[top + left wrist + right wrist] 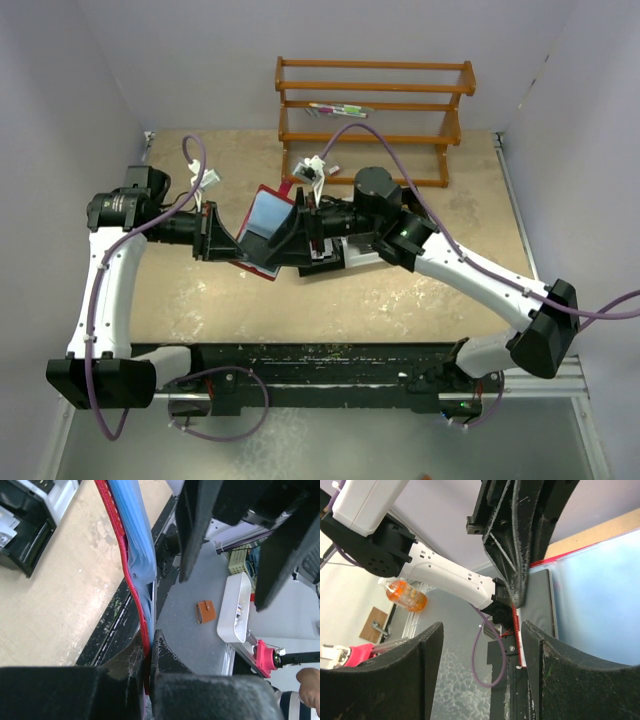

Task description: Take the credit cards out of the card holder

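The red card holder (pixel 262 232) hangs open above the table's middle, and my left gripper (pixel 218 237) is shut on its edge. In the left wrist view its red cover (pixel 120 545) and bluish clear sleeves (pixel 134 540) run upward from the closed jaws (pixel 148 666). My right gripper (pixel 306 236) stands open just right of the holder. Its fingers (pixel 427 672) have the holder's red rim (pixel 516 630) between them, close to one finger. A dark grey face, seemingly one of the credit cards (pixel 542 605), shows behind a sleeve (pixel 600 595).
A black-and-white tray (pixel 338 260) lies on the table under the right gripper, seen again in the left wrist view as the tray (pixel 30 525). A wooden rack (pixel 375 110) stands at the back. The black rail (pixel 320 365) marks the table's near edge.
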Controlling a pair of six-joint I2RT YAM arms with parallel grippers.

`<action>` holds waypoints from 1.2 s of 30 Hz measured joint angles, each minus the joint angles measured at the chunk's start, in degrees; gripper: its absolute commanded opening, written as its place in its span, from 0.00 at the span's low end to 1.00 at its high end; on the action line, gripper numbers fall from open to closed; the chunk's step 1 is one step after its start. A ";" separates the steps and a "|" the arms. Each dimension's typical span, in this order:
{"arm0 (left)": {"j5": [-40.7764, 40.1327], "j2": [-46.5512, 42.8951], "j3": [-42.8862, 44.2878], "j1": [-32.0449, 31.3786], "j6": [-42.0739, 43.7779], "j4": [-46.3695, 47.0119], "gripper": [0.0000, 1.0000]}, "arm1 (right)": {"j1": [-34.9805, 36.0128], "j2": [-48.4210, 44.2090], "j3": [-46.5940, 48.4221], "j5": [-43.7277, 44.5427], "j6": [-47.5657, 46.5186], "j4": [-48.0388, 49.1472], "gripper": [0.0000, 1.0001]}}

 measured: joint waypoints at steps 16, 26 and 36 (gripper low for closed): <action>5.57 -0.07 1.31 0.00 6.88 -5.66 0.00 | -4.22 1.18 1.40 -4.70 -0.79 -3.32 0.54; 7.34 -0.85 1.51 0.00 7.41 -5.88 0.00 | -4.22 1.99 1.57 -5.03 1.22 -0.59 0.17; 9.53 -1.92 1.77 0.00 7.58 -6.49 0.00 | -4.50 3.80 -0.81 -9.05 12.04 11.58 0.10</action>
